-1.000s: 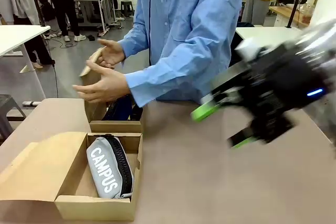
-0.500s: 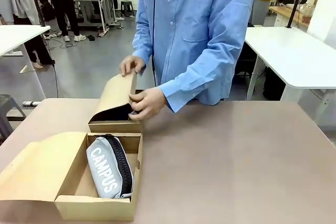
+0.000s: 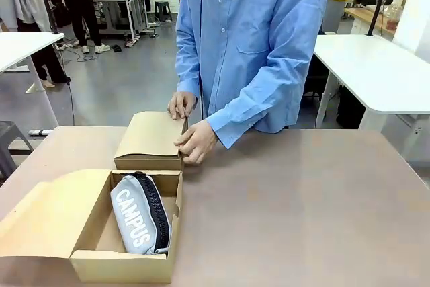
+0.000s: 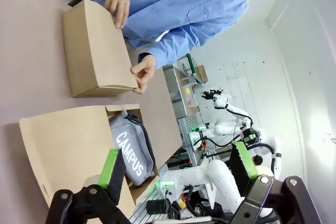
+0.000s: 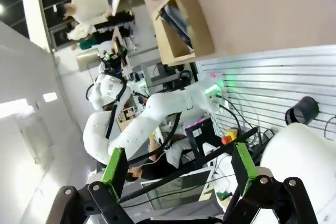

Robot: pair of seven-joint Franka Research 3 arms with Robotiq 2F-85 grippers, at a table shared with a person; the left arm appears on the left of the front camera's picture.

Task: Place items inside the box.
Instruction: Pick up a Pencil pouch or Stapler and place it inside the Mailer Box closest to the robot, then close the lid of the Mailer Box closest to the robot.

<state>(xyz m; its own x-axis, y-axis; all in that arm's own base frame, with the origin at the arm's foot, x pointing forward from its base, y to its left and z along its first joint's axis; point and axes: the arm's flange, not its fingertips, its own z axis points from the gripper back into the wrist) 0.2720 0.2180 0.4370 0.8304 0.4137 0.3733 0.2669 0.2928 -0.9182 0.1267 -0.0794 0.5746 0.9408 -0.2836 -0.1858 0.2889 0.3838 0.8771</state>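
Person's hands (image 3: 190,126) press the far box (image 3: 149,140) shut at the table's (image 3: 302,206) far edge. The near box (image 3: 87,233) lies open with the grey pouch (image 3: 134,216) inside. Left gripper (image 4: 176,169) and right gripper (image 5: 176,169) both hang wide open, empty, well clear. Packing looks finished; likely next is closing the near lid.

The far box's lid (image 3: 149,135), raised half a second ago, now lies shut under the person's hands (image 3: 195,142). The right arm, seemingly sweeping past a second ago, has left the front view.
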